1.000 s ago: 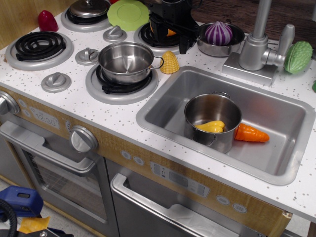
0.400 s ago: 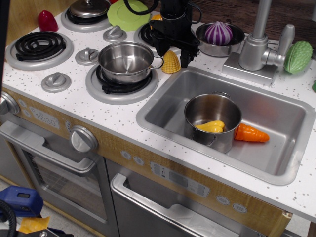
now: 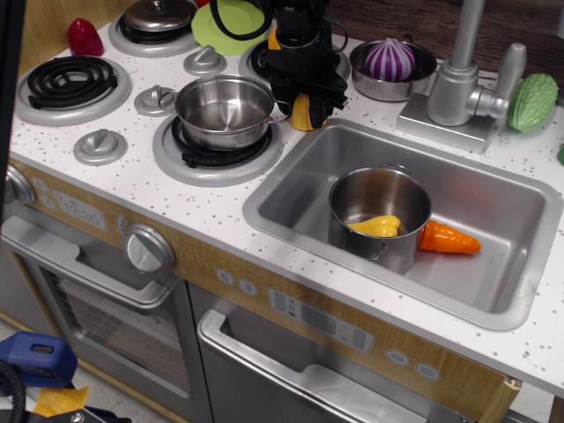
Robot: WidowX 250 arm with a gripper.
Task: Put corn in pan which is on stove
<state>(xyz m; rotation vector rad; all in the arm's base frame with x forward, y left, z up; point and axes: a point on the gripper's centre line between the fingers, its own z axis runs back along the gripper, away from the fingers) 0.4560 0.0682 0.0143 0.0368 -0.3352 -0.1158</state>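
The yellow ridged corn (image 3: 302, 114) stands on the white counter between the pan and the sink. The pan (image 3: 224, 108) is a wide, shallow steel pot, empty, on the front right burner of the stove (image 3: 132, 181). My black gripper (image 3: 305, 107) has come down from above onto the corn. Its jaws are open, one finger on each side of the corn, so only a strip of the corn shows between them. I cannot tell whether the fingers touch it. The gripper is just right of the pan's handle.
The sink (image 3: 291, 198) holds a taller steel pot (image 3: 388, 189) with a smooth yellow vegetable (image 3: 374, 226), and an orange carrot (image 3: 448, 238). A bowl with a purple onion (image 3: 390, 59), the faucet (image 3: 458, 84), a green plate (image 3: 227, 25) and a lidded pot (image 3: 159, 16) stand behind.
The gripper has moved straight down over the corn, so its fingers now straddle it. The corn and pan have not moved.
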